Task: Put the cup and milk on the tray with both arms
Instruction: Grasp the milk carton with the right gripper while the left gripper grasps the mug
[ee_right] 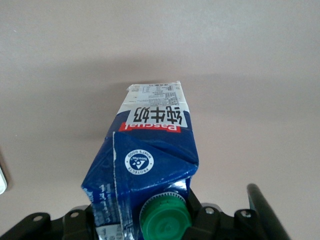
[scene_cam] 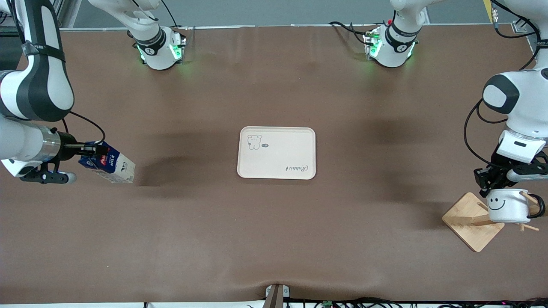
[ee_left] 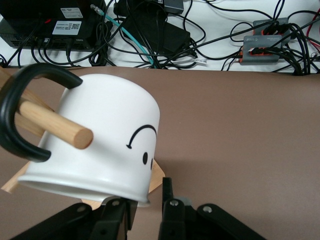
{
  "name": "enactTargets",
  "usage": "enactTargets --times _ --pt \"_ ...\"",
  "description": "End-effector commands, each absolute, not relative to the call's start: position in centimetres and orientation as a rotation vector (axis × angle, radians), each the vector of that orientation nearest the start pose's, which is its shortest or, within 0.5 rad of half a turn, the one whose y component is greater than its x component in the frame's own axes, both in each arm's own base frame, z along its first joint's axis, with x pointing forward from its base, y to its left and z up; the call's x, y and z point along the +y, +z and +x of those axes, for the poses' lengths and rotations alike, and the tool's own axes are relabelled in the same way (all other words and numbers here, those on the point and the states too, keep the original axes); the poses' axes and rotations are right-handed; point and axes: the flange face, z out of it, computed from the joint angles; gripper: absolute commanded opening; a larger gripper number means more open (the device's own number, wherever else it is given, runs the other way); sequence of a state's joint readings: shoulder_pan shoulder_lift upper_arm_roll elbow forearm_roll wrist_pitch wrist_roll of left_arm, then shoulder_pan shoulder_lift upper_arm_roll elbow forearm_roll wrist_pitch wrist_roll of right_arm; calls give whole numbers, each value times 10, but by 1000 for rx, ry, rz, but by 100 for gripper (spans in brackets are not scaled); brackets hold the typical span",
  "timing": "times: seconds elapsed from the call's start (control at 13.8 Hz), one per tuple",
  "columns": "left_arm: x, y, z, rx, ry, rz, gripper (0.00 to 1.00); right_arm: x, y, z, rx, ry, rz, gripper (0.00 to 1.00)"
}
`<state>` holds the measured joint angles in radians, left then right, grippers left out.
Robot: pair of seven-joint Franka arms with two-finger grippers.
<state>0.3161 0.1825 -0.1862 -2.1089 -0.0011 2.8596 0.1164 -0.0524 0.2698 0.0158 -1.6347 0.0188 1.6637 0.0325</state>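
Note:
The cream tray (scene_cam: 278, 171) lies in the middle of the table. My right gripper (scene_cam: 99, 149) is shut on the gable top of the blue milk carton (scene_cam: 112, 164) and holds it tilted well above the table at the right arm's end. In the right wrist view its jaws (ee_right: 145, 212) flank the green cap, with the carton (ee_right: 150, 145) pointing away. My left gripper (scene_cam: 492, 188) is closing on the rim of the white smiley cup (scene_cam: 507, 205). The cup hangs by its black handle on a peg. In the left wrist view the gripper (ee_left: 145, 200) straddles the cup's (ee_left: 105, 135) rim.
The wooden stand (scene_cam: 469, 222) with its square base sits at the left arm's end, nearer the front camera than the tray. Its peg (ee_left: 55, 125) passes through the cup handle. Cables and power boxes (ee_left: 260, 42) lie off the table edge.

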Motion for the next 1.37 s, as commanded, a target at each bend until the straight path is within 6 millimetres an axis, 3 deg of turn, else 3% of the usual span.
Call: enactTargets --times 0.0,0.14,0.36,0.65,0.8,1.3 --pt "85 399 607 -14 -889 -2967 27 -16 456 616 116 353 -3094 16" --pt "85 399 607 -7 -889 -2966 26 -12 458 617 107 349 -3095 16" --pt "87 401 607 34 -889 -2955 15 -9 465 617 99 351 -3094 15" --pt "94 401 606 25 -887 -2950 8 3 468 614 75 399 -3087 15" --pt "92 400 606 29 -885 -2952 0 21 468 613 42 400 -3091 16" --pt "74 424 604 53 -932 -2942 0 65 458 613 51 423 -3013 17"
